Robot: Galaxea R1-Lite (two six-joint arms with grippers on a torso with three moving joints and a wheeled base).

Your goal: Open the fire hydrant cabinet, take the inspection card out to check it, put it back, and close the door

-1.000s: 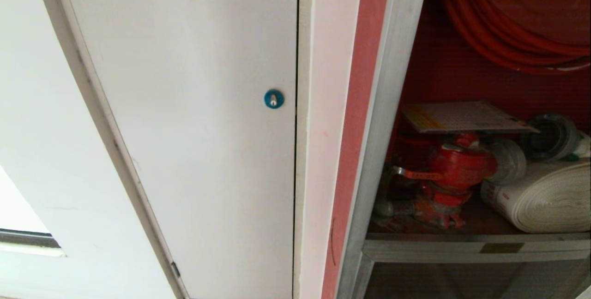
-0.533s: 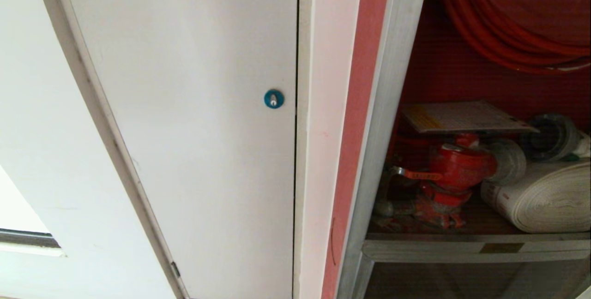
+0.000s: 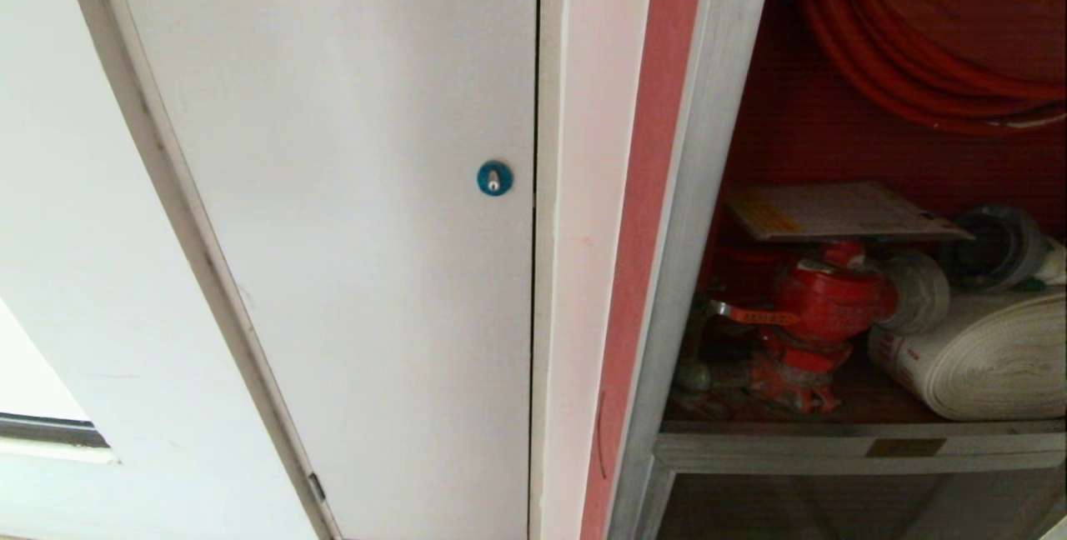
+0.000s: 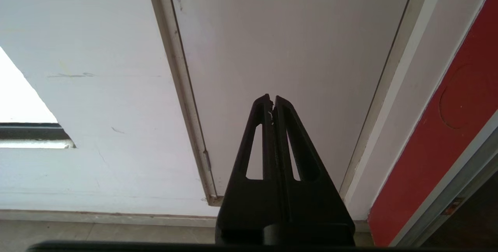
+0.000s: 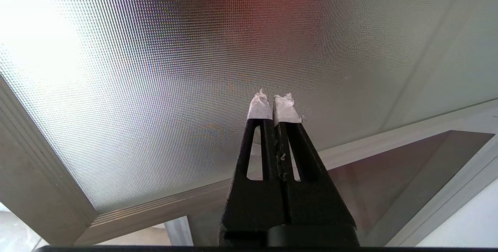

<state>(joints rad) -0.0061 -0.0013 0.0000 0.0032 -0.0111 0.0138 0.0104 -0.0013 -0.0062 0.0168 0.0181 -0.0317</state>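
The fire hydrant cabinet [image 3: 700, 215] stands open at the right of the head view, with its red inside showing. The inspection card [image 3: 842, 211] lies flat on top of the red valve [image 3: 825, 298], yellow band to the left. Above hangs the red hose reel [image 3: 917, 48]; a white rolled hose [image 3: 984, 365] lies at the right. In the right wrist view the door [image 5: 155, 69] shows as silver-framed patterned glass. My right gripper [image 5: 274, 98] is shut and empty, its white-taped tips close before that glass. My left gripper [image 4: 272, 98] is shut and empty, facing a white panel. Neither arm shows in the head view.
A plain white panel [image 3: 350, 190] with a blue round lock [image 3: 494, 178] fills the left and middle. A red strip [image 3: 642, 232] runs beside the cabinet's silver frame. Below the shelf a dark lower panel [image 3: 834, 507] begins. Floor [image 4: 97, 236] shows at the wall's foot.
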